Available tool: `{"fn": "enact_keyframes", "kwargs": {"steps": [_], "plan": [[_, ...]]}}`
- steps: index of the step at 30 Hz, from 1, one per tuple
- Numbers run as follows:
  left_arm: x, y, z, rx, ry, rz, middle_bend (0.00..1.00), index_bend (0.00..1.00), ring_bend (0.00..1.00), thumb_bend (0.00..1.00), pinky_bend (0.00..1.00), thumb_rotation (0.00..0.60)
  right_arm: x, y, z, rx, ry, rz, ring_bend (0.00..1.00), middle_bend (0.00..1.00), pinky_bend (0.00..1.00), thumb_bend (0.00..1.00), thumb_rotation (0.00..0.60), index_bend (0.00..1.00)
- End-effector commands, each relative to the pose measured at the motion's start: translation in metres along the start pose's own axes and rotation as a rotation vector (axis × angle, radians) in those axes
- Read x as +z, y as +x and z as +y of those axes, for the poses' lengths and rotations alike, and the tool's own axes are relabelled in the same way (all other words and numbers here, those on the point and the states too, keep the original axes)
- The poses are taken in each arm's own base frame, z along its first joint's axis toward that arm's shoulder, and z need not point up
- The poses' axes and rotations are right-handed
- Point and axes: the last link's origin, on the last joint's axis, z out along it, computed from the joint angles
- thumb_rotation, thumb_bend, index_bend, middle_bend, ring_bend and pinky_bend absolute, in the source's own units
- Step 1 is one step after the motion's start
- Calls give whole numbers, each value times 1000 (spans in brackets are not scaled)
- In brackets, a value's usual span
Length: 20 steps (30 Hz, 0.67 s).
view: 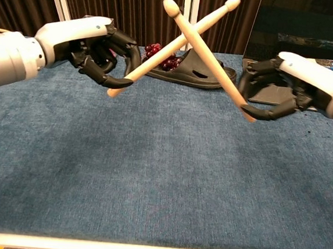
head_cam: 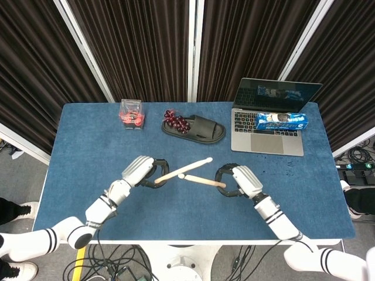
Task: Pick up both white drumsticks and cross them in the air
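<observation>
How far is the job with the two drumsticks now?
Done: both sticks are off the table. The left hand holds the left drumstick, the right hand holds the right drumstick. In hand: they form an X in the air. Left: seemingly nothing.

Support: blue fabric-covered table (head_cam: 88,140).
Back left: clear plastic box (head_cam: 131,115) with red contents.
Back centre: black rubber slipper (head_cam: 199,129); dark red grapes (head_cam: 175,120) on it.
Back right: open grey laptop (head_cam: 270,120), bearing blue biscuit packet (head_cam: 281,121).
</observation>
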Motion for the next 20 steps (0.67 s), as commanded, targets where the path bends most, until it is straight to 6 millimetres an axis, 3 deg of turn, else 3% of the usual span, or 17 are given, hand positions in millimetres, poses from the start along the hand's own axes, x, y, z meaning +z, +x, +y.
{"fn": "enact_keyframes", "kwargs": {"steps": [1,10,20], "plan": [[3,1,3,-2,-9,-5,672,640,827,460,911,600,10,-3,-5,14,5,10,343,576,312,848,600,599],[8,2,9,-8,-24,-20,671,640,827,461,911,600,24,-12,-15,27,20,14,343,576,312,849,600,599],[6,2,10,0,-29,-23,672,640,827,460,911,600,26,-15,-16,28,21,11,343,575,312,872,600,599]]}}
